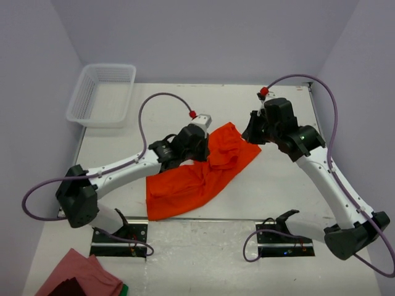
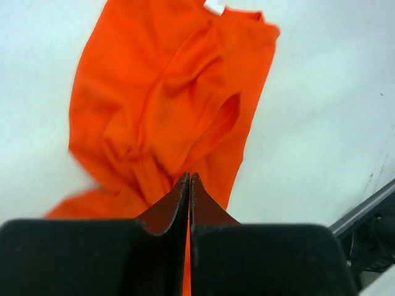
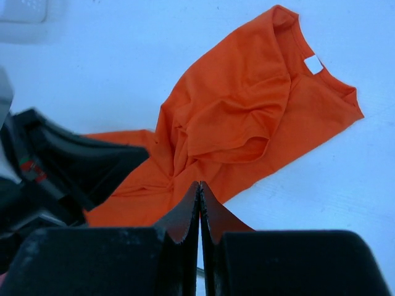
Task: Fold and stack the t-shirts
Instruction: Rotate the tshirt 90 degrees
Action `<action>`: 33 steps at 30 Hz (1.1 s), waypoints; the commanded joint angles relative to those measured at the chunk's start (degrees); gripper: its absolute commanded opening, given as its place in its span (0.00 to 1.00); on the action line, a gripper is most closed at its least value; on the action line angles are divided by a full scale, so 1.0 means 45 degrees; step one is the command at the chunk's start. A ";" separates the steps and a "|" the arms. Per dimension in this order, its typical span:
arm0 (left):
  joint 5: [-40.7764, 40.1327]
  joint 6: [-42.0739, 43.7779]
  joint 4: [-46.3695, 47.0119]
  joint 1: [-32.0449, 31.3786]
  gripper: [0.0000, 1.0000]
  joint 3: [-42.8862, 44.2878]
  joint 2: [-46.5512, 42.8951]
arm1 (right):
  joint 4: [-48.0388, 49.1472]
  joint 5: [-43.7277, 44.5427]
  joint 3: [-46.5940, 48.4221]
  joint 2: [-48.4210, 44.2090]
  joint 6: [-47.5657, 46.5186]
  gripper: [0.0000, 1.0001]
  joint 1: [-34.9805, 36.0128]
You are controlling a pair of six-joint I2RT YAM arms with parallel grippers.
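One bright orange-red t-shirt (image 1: pixel 203 172) lies crumpled on the white table, bunched in folds at its middle. Its collar end with a white label (image 3: pixel 313 64) points to the far right. My left gripper (image 1: pixel 188 151) hovers over the shirt's upper left part. In the left wrist view its jaws (image 2: pixel 189 177) are pressed together above the fabric (image 2: pixel 166 98), with nothing in them. My right gripper (image 1: pixel 253 131) is just off the shirt's far right corner. It (image 3: pixel 199 184) is shut and empty too, with the shirt (image 3: pixel 241 117) spread in front of it.
A white mesh basket (image 1: pixel 102 92) stands at the back left corner of the table. A pinkish-red cloth (image 1: pixel 80 274) lies on the floor-side surface at the near left. The left arm (image 3: pixel 62 166) fills the left of the right wrist view.
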 commanded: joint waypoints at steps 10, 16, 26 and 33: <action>0.4354 0.3985 -0.0901 0.1952 0.00 0.8753 0.7776 | -0.1751 0.1216 -0.1512 -0.2490 0.0620 0.00 0.0410; 0.4688 0.4415 -0.1898 0.2460 0.00 1.0493 0.9887 | -0.1655 0.1530 -0.2197 -0.2842 0.0620 0.00 0.0429; 0.5216 0.4513 -0.1605 0.2812 0.00 1.0825 1.1685 | -0.1010 0.0866 -0.2843 -0.2043 0.0990 0.00 0.0429; 0.5899 0.4298 -0.1332 0.3983 0.00 1.1644 1.2935 | -0.0717 0.0476 -0.2784 -0.1146 0.1030 0.00 0.0429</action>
